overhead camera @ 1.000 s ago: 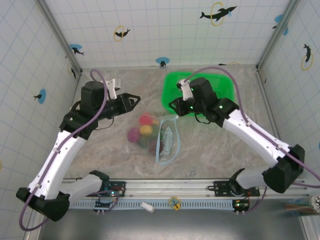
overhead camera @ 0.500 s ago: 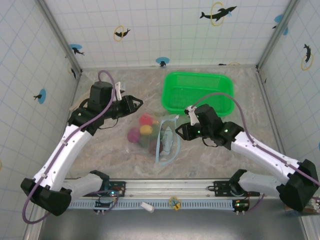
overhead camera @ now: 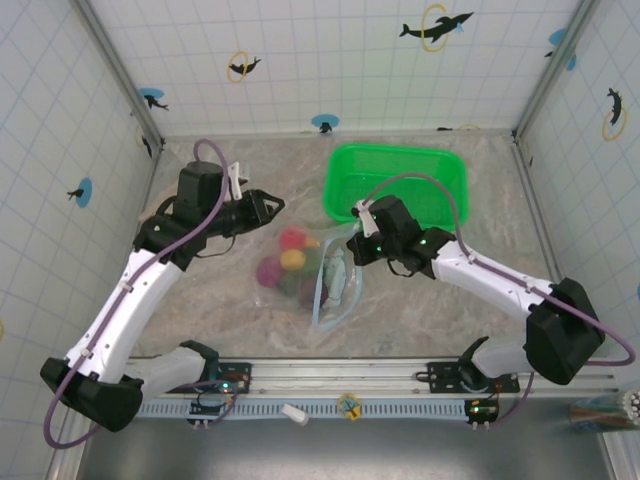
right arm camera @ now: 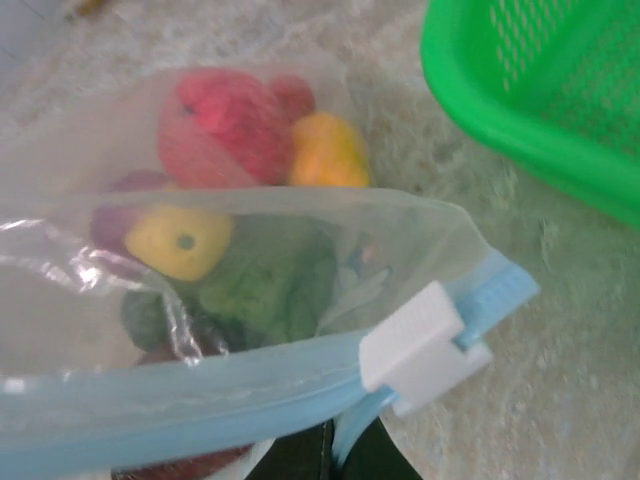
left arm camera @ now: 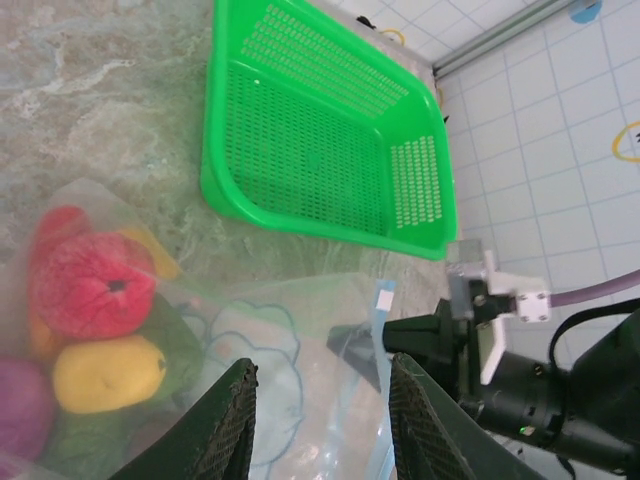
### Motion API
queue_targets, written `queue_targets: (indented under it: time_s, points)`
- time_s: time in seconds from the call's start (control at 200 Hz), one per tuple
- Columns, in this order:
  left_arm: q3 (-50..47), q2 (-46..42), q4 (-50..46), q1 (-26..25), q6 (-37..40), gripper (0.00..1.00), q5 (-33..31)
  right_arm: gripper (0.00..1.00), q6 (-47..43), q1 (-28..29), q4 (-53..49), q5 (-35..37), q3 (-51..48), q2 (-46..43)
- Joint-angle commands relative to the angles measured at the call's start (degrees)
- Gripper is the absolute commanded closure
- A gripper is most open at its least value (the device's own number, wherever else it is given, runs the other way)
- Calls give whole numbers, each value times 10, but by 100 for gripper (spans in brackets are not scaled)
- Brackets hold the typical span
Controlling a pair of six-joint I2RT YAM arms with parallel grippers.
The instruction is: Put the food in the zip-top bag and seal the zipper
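Food (overhead camera: pixel 288 258): red, magenta, yellow, orange and dark green pieces lie bunched inside the zip-top bag (overhead camera: pixel 338 292). They sit at the closed end, nearer the left gripper (overhead camera: pixel 272 205) than the right gripper (overhead camera: pixel 352 243).

Bag: it lies flat on the table (overhead camera: pixel 230 165) in the gap between the two grippers. The food end is just ahead of and under the left fingertips. The mouth end is toward the right gripper.

Zipper (right arm camera: pixel 200 410): a light-blue strip along the mouth edge. In the top view it traces a loop, with the lips apart. A white slider tab (right arm camera: pixel 418 345) sits on the strip just beyond the right fingertips, at the corner of the bag.

Right gripper: clenched, with the jaws pinched together on the zipper strip close behind the slider. The strip runs down into the fingers in the right wrist view. The left wrist view shows the same dark fingertips meeting the bag's edge.

Left gripper: released, with the jaws spread in a V and nothing between them. It hangs over the bag's clear film, apart from it. The red and yellow pieces are off to one side of its fingers. Whether a fingertip brushes the plastic cannot be told.

Green mesh basket (overhead camera: pixel 445 178): it stands just behind the right gripper, beyond the bag's mouth corner. It is apart from the bag.
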Motion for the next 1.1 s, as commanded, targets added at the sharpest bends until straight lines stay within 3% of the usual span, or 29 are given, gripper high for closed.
queue_targets:
  time_s: [0.0,0.18,0.41,0.53,0.681,1.096]
  points:
    - [61,4,-46,4,38,62,-24,98,-34,-16,11,-20,55,-19]
    - [128,20,-83,4,95,62,-107,97,-175,-13,22,-98,95,-48]
    - [33,-69,73,5,181,63,-137,100,-280,-10,-61,-195,255,-2]
    - [32,-80,75,5,222,57,-146,100,-306,-5,-83,-221,301,14]
    - [62,-53,36,4,264,58,-88,100,-334,5,-90,-259,330,22]
    - [20,-88,58,4,242,59,-22,100,-310,16,-79,-287,328,53]
